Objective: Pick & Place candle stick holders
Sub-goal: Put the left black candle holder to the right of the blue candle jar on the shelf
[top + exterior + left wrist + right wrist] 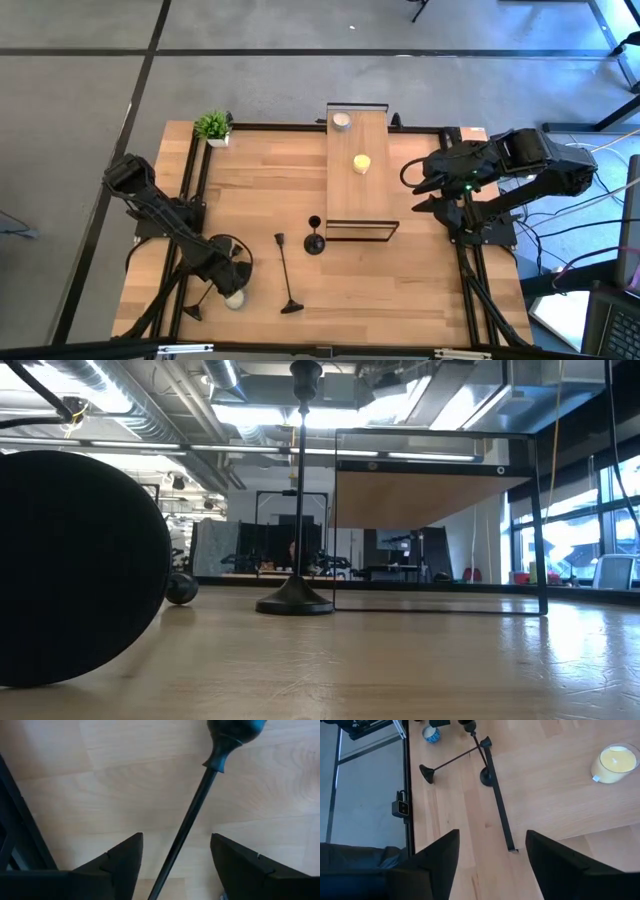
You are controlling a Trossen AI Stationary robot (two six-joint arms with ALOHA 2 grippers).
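Note:
One black candle stick holder [314,240] stands upright on its round base beside the raised shelf's near left corner. A second holder [285,272] lies flat on the table, base toward the near edge. The third holder [192,807] also lies on the table. My left gripper [176,840], at the near left [225,272], points down over it, open, one finger on either side of the thin stem without touching. My right gripper [492,837] hangs high at the right [425,185], open, with nothing between its fingers.
A raised wooden shelf [345,200] on a black frame carries a white candle [342,121] and a yellow candle [361,163]. Another small white candle [235,299] lies beside my left gripper. A green potted plant [213,127] stands at the far left corner.

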